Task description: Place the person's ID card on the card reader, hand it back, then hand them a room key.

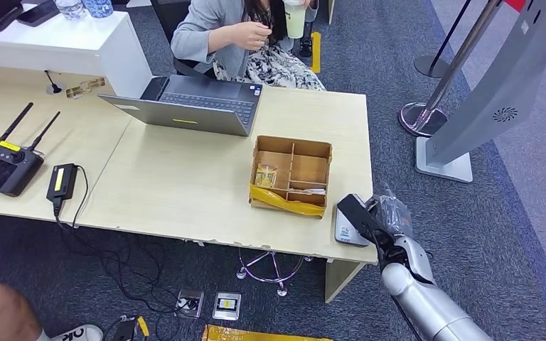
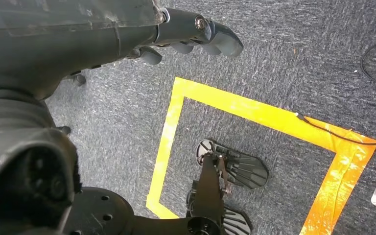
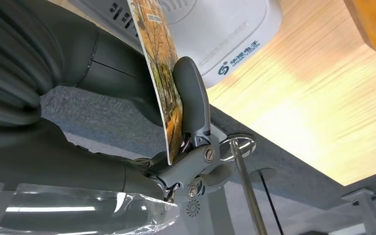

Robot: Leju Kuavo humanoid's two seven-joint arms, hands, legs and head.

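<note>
— Where does the ID card sit against your right hand?

— You have the ID card [image 3: 164, 83] pinched in the right hand [image 1: 387, 217]; in the right wrist view a grey finger [image 3: 192, 95] presses one face of it and the thick thumb backs the other; the card stands on edge, its printed orange-brown side showing; its far end reaches over the white card reader [image 3: 215, 34], though you cannot tell whether the two touch.

— What does each view give you that the others do not?

— From the head view you see the hand at the counter's [image 1: 185, 185] near right corner, partly over the reader [image 1: 348, 227], with a dark flat shape at the fingers; the card's print reads only at the wrist; the left wrist view shows your left hand [image 2: 186, 36] hanging above the carpet [image 2: 284, 54] and its yellow tape square [image 2: 254, 112], fingers loosely curled and holding nothing.

— And the containers?

— A cardboard divided box [image 1: 291, 175] stands just left of the reader; one left-hand compartment holds a small clear packet [image 1: 266, 174]; a near right compartment holds something pale and flat, too small to name; yellow tape [image 1: 284, 201] runs along its front edge; behind it an open laptop [image 1: 192, 105] faces a seated person [image 1: 245, 35].
</note>
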